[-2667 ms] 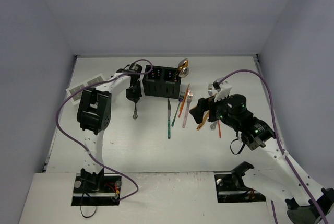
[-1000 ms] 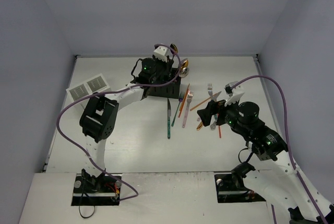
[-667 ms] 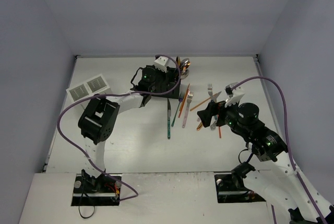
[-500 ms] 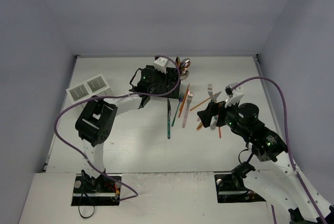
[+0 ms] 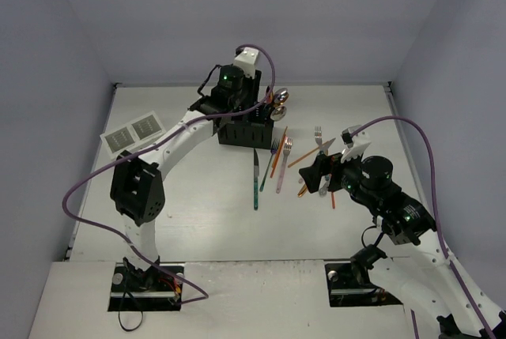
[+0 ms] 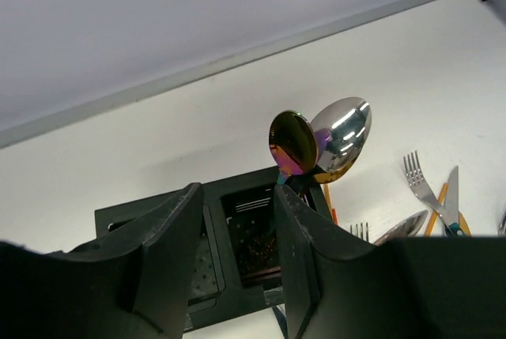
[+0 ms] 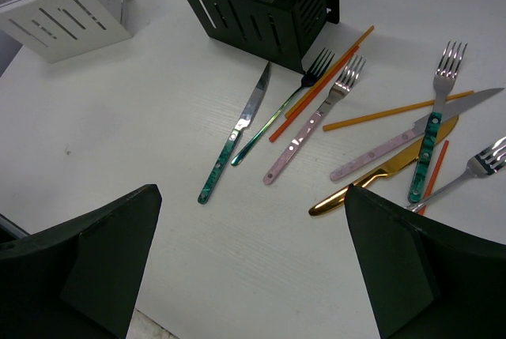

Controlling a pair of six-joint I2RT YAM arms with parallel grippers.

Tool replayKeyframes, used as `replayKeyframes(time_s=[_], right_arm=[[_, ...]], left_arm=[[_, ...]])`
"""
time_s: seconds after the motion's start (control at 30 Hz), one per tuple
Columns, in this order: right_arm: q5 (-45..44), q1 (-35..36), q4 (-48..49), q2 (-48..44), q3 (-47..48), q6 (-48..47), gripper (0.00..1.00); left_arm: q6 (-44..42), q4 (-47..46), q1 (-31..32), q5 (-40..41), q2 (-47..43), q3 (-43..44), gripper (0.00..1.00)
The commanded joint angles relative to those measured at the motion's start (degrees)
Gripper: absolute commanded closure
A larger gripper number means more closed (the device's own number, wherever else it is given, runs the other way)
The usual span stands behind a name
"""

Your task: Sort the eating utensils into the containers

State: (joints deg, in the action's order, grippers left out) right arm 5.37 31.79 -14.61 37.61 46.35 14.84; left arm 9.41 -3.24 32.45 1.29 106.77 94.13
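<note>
Three spoons (image 6: 294, 143) stand in the black caddy (image 7: 261, 7). The left gripper (image 6: 237, 201) hangs above it, parted and empty. The right gripper (image 7: 251, 205) gapes wide, empty too, over the utensils (image 7: 304, 133) strewn on the table (image 7: 118, 118). Most sorting remains, I'd say.

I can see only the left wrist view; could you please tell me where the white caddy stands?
Observer: The white caddy sits near the left edge of the table, well apart from the black caddy.
Operator: Thank you. Is the right gripper holding anything?
Observer: No, it is open and empty, above the loose utensils.
Operator: What lies just in front of the black caddy?
Observer: A teal-handled knife lies flat there, blade tip toward the caddy.
</note>
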Motion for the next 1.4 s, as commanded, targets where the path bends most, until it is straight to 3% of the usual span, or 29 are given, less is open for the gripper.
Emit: replayKeyframes(time_s=[0.0,0.2,0.53,0.6,0.67,0.8,1.37], right_arm=[[0.2,-0.4,2.8,-0.2,1.1,-0.7,0.0],[0.3,-0.4,2.8,-0.4,1.1,-1.0,0.0],[-0.2,-0.3,2.6,-1.6,1.0,-1.3,0.0],[-0.3,-0.3,2.5,-1.7,1.1,-1.3,0.0],[-0.4,-0.3,2.5,-1.7,1.1,-1.4,0.0],[-0.7,-0.3,2.5,-1.8,1.1,-1.5,0.0],[-1.5,-0.3,2.4,0.6,1.8,-3.5,0.0]], left_arm=[[2.2,22.3,0.5,4.5,4.3,10.8,0.62],[4.5,33.2,0.4,4.0,11.8,21.5,0.63],[8.2,40.3,0.3,4.5,20.3,31.3,0.63],[9.1,40.7,0.2,6.3,20.9,32.2,0.72],[11.1,40.7,-0.2,7.3,21.0,32.7,0.87],[13.4,40.7,-1.8,8.8,20.7,34.2,1.0],[21.6,41.0,-16.2,15.3,17.3,32.2,1.0]])
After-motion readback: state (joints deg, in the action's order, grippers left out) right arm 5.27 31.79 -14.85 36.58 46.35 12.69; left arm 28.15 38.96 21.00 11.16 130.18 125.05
